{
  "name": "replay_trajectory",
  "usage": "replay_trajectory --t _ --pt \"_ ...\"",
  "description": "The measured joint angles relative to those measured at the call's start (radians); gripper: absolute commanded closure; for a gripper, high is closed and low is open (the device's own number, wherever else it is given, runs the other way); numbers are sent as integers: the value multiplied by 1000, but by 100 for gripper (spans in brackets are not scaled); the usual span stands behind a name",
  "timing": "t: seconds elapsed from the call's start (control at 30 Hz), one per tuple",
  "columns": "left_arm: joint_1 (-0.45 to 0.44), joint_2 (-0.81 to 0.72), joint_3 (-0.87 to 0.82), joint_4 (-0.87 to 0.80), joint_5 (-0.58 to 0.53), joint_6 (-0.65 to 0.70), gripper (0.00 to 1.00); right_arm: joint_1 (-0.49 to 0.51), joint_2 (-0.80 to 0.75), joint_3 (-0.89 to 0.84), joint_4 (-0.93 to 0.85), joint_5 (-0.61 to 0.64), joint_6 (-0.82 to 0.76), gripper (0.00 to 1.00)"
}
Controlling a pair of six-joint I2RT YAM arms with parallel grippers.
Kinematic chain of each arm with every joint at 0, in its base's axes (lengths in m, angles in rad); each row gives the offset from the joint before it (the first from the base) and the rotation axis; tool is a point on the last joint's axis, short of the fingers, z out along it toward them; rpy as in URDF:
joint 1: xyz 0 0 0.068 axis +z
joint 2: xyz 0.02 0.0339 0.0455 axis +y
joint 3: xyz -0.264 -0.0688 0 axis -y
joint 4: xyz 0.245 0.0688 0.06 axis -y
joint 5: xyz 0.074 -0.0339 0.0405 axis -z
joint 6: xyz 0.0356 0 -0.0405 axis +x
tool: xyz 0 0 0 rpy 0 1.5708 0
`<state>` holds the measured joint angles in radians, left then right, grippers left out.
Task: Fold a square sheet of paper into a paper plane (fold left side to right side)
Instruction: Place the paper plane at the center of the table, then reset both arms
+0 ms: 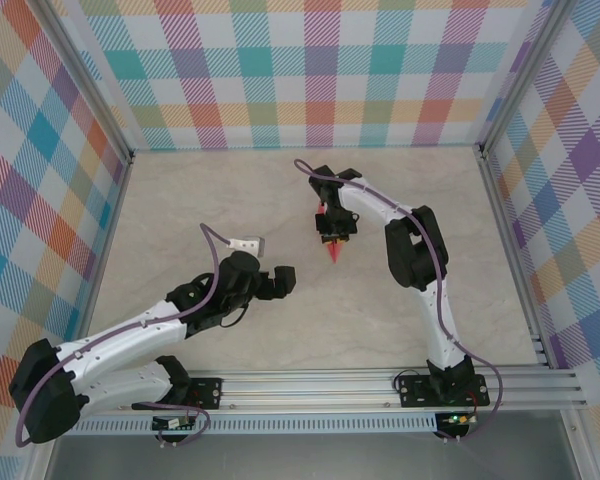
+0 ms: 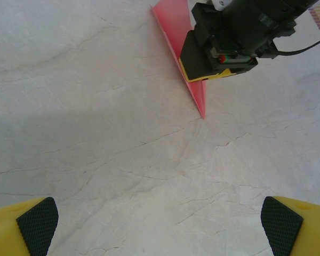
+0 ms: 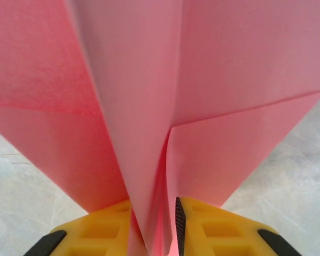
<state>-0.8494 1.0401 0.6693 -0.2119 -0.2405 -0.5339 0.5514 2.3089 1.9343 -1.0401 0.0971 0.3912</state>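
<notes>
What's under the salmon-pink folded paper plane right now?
Pale marble-patterned tabletop shows around the salmon-pink folded paper plane, with nothing else visible beneath it. The right gripper, opening around its centre fold, covers the middle, so contact with the table cannot be judged.

1 paper plane (image 1: 334, 254), 2 arms (image 1: 120, 340) (image 1: 440, 320)

Matt pink paper plane (image 3: 229, 80) — smooth, marbled table (image 2: 96, 160).

Bright, even light, perhaps from overhead; faint soft shadows on the table (image 2: 96, 160); the paper plane (image 3: 149, 80) slightly blurred close to the right wrist lens.
</notes>
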Motion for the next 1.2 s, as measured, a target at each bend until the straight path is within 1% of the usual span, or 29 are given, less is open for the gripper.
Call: replay_trajectory --t 0.13,0.23,0.33,0.43,0.53,0.57,0.6,0.67,0.73,0.87,0.97,1.07,1.2 --pt "2 39 42 -54 -23 0 0 0 -26 0 -22 0 -12 60" --pt "29 52 50 -80 -23 -9 0 0 -87 -4 -42 0 -19 51" --pt "109 54 50 -93 -5 -32 0 0 -199 -45 -39 1 -30 40" --pt "209 51 50 -103 5 -47 0 -5 -344 -132 -19 2 -50 29" --pt "311 30 50 -113 6 -50 0 -18 -507 -271 50 27 -83 11" --pt "349 15 50 -118 -3 -49 0 -30 -565 -333 86 38 -94 4" --pt "388 -4 50 -121 -19 -48 0 -49 -624 -404 134 50 -104 0" --pt "441 -40 50 -121 -77 -43 0 -99 -727 -541 229 68 -119 0" --pt "472 -71 48 -103 -160 -18 0 -167 -828 -689 339 93 -125 0" --pt "484 -87 6 17 -360 89 0 -286 -988 -958 571 174 -146 0" --pt "490 -61 -55 98 -478 158 0 -333 -1070 -1142 763 219 -188 0" --pt "505 -4 -119 169 -543 216 0 -378 -1095 -1289 933 244 -229 0" --pt "530 56 -221 304 -549 300 0 -441 -1049 -1403 1121 220 -250 0"
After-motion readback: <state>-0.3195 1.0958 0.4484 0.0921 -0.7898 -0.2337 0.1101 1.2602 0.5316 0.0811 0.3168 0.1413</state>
